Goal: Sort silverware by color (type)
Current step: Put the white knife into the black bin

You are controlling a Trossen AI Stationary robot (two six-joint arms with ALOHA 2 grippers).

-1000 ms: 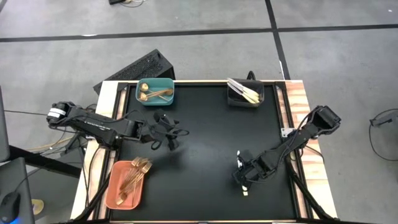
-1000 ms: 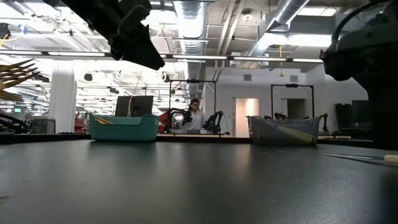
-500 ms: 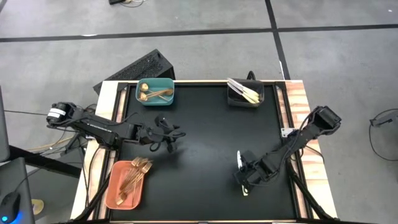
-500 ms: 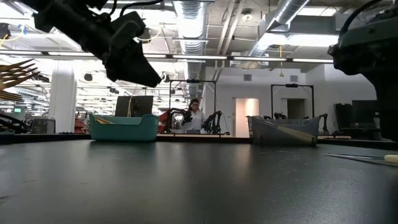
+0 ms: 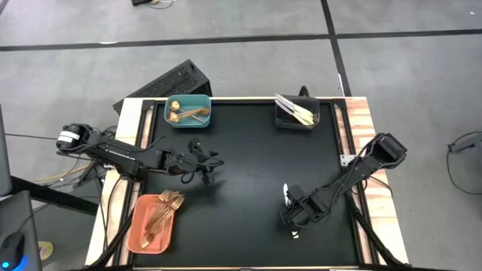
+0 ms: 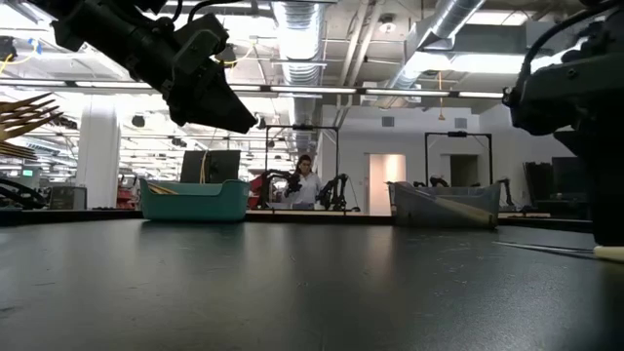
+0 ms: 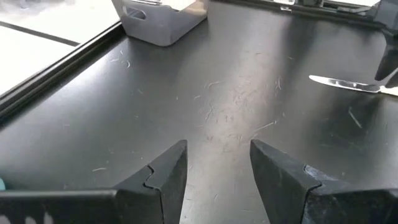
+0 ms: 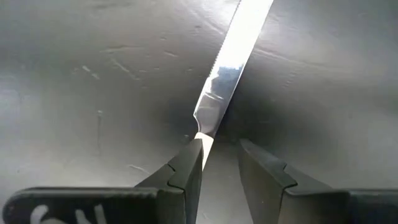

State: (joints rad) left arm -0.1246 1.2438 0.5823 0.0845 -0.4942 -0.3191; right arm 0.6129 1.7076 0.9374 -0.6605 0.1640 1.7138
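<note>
One knife point(image 8: 231, 59) with a shiny blade and a cream handle lies flat on the black table point(image 5: 248, 158) at the near right. My right gripper point(image 8: 219, 146) points down over it, open. Its fingers stand on either side of the spot where handle meets blade. In the high view the knife's handle end point(image 5: 295, 234) sticks out below the right gripper point(image 5: 290, 218). My left gripper point(image 5: 208, 168) hovers open and empty over the table's left half, well above the surface point(image 7: 217, 149). My right gripper has one fingertip point(image 8: 189, 163) right against the knife's cream handle point(image 8: 204, 142) beside the blade; whether it touches, I cannot tell. The fingers come from above and the knife lies flat on the table.
A teal bin point(image 5: 188, 111) with gold spoons stands at the far left. A dark bin point(image 5: 297, 113) with pale knives stands at the far right. A salmon tray point(image 5: 154, 222) of gold forks sits at the near left. A person shows far off in the room point(image 6: 305, 180).
My left gripper has sunk a little and tipped its fingers further down, then kept still. My right gripper has come lower over the knife and shifted slightly toward the table's left edge. The knife has shifted slightly toward the left edge too.
</note>
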